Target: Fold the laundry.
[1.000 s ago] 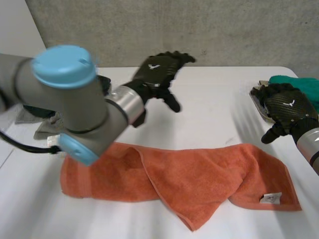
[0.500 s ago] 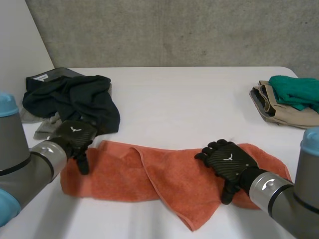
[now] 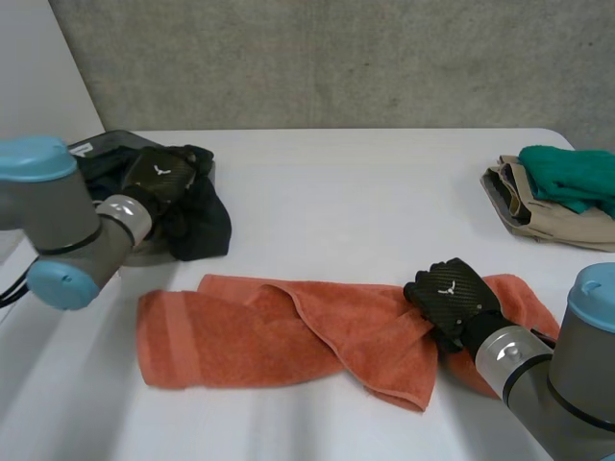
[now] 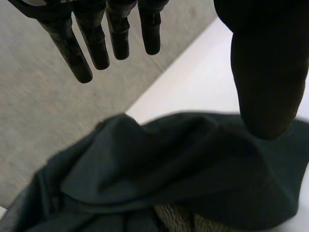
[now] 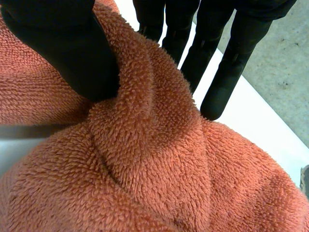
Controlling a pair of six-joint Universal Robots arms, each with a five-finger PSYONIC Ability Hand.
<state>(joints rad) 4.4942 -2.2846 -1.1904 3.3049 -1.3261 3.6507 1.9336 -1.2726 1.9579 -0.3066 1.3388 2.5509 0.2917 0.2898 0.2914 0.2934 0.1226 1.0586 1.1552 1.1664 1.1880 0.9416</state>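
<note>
Head view: a soft, likely floppy orange towel (image 3: 288,331) lies rumpled on the counter (image 3: 365,211). The right hand (image 3: 452,298) pinches a fold near its right end; the left hand (image 3: 159,178), fingers (image 4: 67,43) straight, hovers over dark clothes (image 3: 197,216).
</note>
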